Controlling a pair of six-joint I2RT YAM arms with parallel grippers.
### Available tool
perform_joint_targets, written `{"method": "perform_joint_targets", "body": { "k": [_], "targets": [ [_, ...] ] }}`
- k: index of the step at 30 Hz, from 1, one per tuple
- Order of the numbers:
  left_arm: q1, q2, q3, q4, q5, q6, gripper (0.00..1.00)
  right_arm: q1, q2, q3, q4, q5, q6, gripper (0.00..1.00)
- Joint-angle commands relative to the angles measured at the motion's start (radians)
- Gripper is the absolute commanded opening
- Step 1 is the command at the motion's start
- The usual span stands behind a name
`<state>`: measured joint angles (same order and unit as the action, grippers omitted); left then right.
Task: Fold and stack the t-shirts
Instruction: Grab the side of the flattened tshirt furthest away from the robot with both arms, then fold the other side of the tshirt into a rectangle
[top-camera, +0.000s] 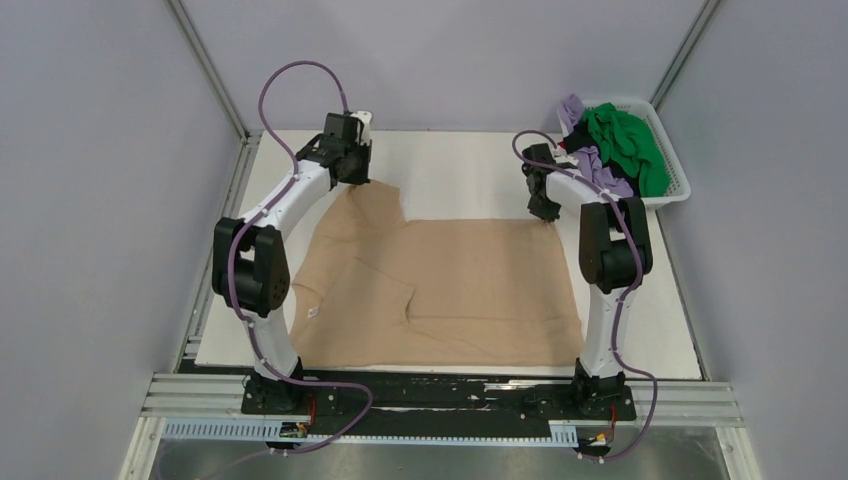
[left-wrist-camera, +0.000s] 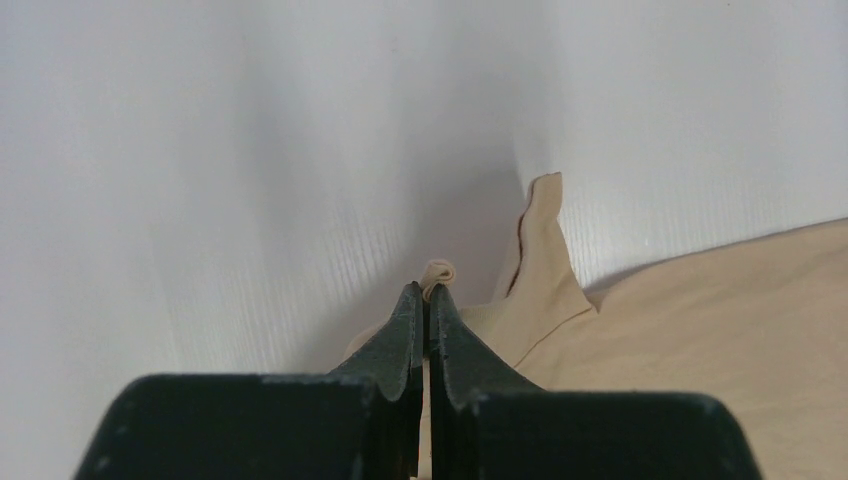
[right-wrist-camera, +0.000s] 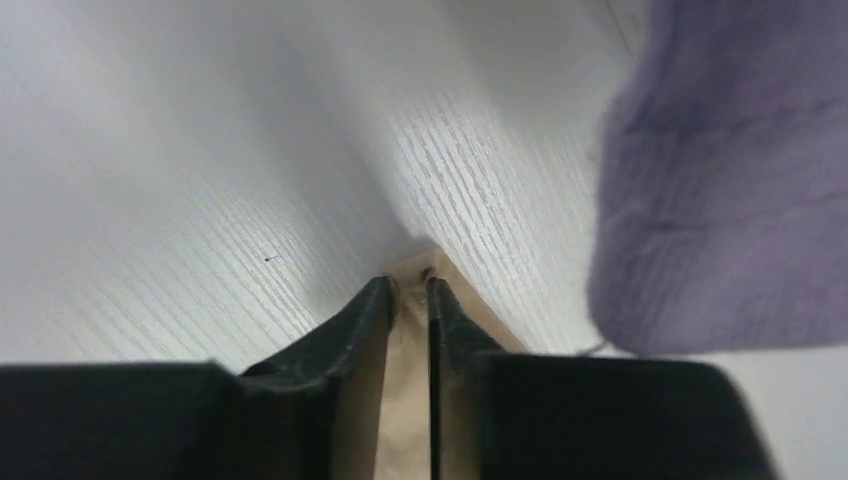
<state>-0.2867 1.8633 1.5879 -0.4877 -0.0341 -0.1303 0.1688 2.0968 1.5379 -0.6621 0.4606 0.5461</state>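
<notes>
While both arms reach toward the far side of the table (top-camera: 460, 165), you have each gripper clamped on a far corner of the tan t-shirt (top-camera: 480, 285).

The left gripper (left-wrist-camera: 427, 295) has its fingers pressed almost together. A small nub of tan cloth pokes out past the tips, so it is pinching the shirt at its far left corner, by the sleeve. Just right of the fingers, a flap of the same cloth stands up off the table.

The right gripper (right-wrist-camera: 408, 285) has its fingers a narrow slit apart. Tan cloth fills that slit up to the tips, so it is pinching the far right corner.

The shirt itself lies on the table between your two arms. The right half is flat. The left half is rumpled, with a fold running across the middle and a sleeve angled toward the left arm. Its near hem sits at the near edge of the table.

The white basket (top-camera: 683, 190) stands at the far right corner of the table, just behind the right arm. It holds a green t-shirt (top-camera: 628, 140) and a lilac t-shirt (top-camera: 572, 110), bunched together. The lilac one spills over the basket's left rim and shows as a blurred mass at the right of the right wrist view. You cannot tell from these views whether it touches the gripper.
</notes>
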Motion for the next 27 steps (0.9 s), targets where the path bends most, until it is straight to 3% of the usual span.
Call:
{"method": "perform_joint_targets", "body": {
  "k": [1,4,14,27],
  "targets": [
    [-0.003,-0.053,-0.013,0.047,0.022,0.019,0.00,-0.005,-0.039,-0.004,-0.011,0.043,0.018,0.10],
    [-0.004,-0.076,-0.051,0.068,0.028,0.021,0.00,-0.002,-0.064,-0.009,-0.004,0.039,0.020,0.00],
    [-0.027,-0.253,-0.243,0.108,-0.036,-0.022,0.00,0.023,-0.254,-0.159,0.057,-0.016,-0.011,0.00],
    [-0.193,-0.572,-0.553,0.050,-0.254,-0.169,0.00,0.102,-0.537,-0.466,-0.010,-0.050,0.066,0.00]
  ]
}}
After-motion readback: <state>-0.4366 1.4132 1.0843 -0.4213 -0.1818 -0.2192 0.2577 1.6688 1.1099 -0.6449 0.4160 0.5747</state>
